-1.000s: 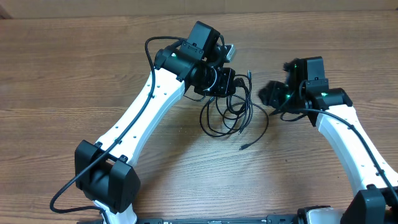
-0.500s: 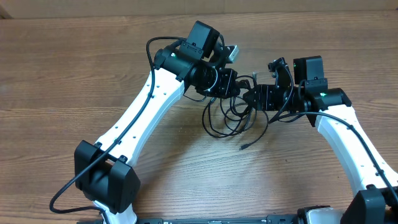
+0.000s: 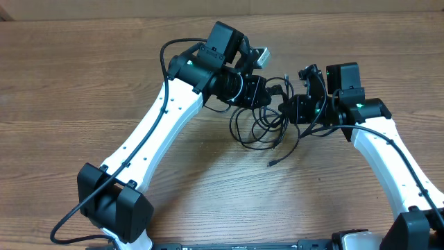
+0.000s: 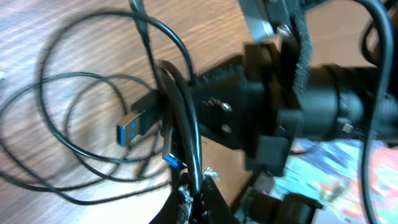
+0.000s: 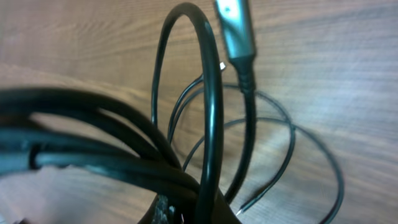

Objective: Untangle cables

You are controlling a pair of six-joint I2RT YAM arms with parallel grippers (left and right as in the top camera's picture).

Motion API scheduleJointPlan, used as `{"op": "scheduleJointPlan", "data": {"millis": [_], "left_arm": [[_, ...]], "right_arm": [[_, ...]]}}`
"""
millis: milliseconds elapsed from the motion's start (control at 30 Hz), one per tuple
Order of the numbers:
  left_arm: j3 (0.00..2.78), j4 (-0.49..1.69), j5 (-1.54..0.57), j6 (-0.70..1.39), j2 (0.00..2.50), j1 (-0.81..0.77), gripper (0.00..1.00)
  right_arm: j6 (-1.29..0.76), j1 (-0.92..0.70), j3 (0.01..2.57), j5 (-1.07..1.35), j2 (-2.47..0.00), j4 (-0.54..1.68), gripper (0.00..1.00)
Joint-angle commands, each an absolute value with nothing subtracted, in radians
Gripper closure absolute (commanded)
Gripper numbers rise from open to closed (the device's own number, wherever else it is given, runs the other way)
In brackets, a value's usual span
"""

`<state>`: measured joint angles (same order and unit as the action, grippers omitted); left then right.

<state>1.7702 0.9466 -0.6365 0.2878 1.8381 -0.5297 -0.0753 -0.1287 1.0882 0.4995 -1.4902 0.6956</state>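
Between the two pincers, seen from overhead, the thin black flexible cables [image 3: 260, 128] form one knot of overlapping loops on the brown wood-grain table [image 3: 69, 83]. The left pincer [image 3: 262, 94] is clamped on the bundle's upper left edge and the right pincer [image 3: 284, 106] is closed on strands at its upper right. One loose cable tip [image 3: 270, 165] lies on the table below and between them. No cable lies apart from the rest, so I judge the job barely begun: both grips are in place, but every loop has yet to be drawn out and laid singly. In the left wrist view, several strands rise straight out of the left pincer's closed jaws. A flat black plug with a blue tongue [image 4: 132, 132] sits up and to their left, and slack coils lie on the table beyond it. In the right wrist view, thick strands are pinched in the right pincer's shut jaws. One arches upward from them, and a silver-shelled plug [image 5: 235, 28] hangs above, with thinner loops on the table behind it. The count is two pincers, both gripping, one tangle, at least three distinct plugs and one loose tip. The crossings hide how many cables there are, though differing thicknesses suggest at least two.
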Motion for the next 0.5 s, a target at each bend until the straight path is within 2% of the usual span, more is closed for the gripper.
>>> {"op": "scheduleJointPlan", "data": {"millis": [0,200,267,467], "left_arm": [[1.790,0.938,-0.420,0.287,1.793,-0.530,0.96],[1.789,0.937,0.003,0.392,1.798,-0.529,0.96],[1.789,0.937,0.063,0.402,1.806,-0.529,0.96],[1.787,0.961,0.051,0.401,1.822,-0.529,0.96]], "right_arm": [[-0.022,-0.124,1.100,0.593,-1.488,0.741,0.96],[0.163,-0.124,1.100,0.784,-1.488,0.868,0.96],[0.224,-0.124,1.100,0.857,-1.488,0.891,0.96],[0.297,-0.124,1.100,1.013,-1.488,0.899,0.96]]}}
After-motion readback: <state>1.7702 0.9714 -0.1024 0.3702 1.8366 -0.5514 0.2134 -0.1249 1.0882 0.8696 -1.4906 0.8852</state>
